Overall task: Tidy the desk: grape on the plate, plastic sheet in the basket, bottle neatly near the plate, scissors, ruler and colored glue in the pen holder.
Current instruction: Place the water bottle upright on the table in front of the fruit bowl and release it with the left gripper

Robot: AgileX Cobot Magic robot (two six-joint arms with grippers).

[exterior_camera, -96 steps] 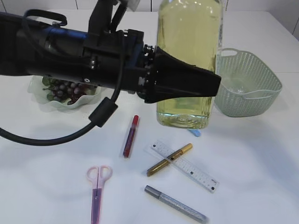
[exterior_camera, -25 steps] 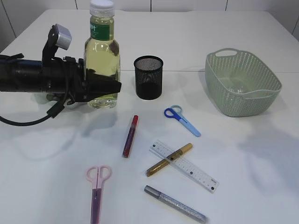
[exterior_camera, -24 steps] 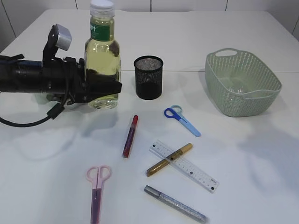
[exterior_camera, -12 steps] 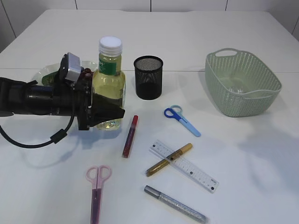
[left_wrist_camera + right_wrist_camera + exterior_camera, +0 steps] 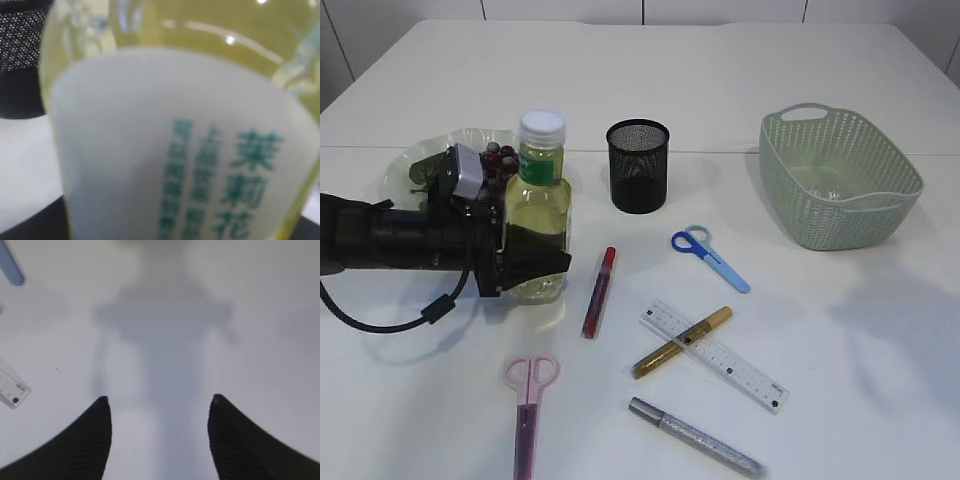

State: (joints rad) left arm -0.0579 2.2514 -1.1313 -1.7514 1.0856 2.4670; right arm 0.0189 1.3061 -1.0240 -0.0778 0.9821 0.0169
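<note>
My left gripper (image 5: 555, 262) reaches in from the left and is shut on the bottle (image 5: 538, 215), which is upright with yellow liquid and a white cap. Its base is at or just above the table, right of the plate (image 5: 410, 168) of grapes (image 5: 496, 160). The bottle's label (image 5: 165, 150) fills the left wrist view. On the table lie blue scissors (image 5: 710, 258), pink scissors (image 5: 528, 400), a ruler (image 5: 715, 355), and red (image 5: 599, 290), gold (image 5: 682, 342) and silver (image 5: 695, 437) glue pens. My right gripper (image 5: 159, 400) hangs open over bare table. The plastic sheet cannot be made out.
The black mesh pen holder (image 5: 638, 165) stands behind the bottle, to its right. The green basket (image 5: 895, 185) sits at the right rear. In the right wrist view a ruler end (image 5: 10, 387) and a blue scissors tip (image 5: 10, 267) show at the left edge.
My left gripper has carried the bottle down and to the left, from high beside the pen holder to table level next to the plate. The right gripper has come down and turned.
</note>
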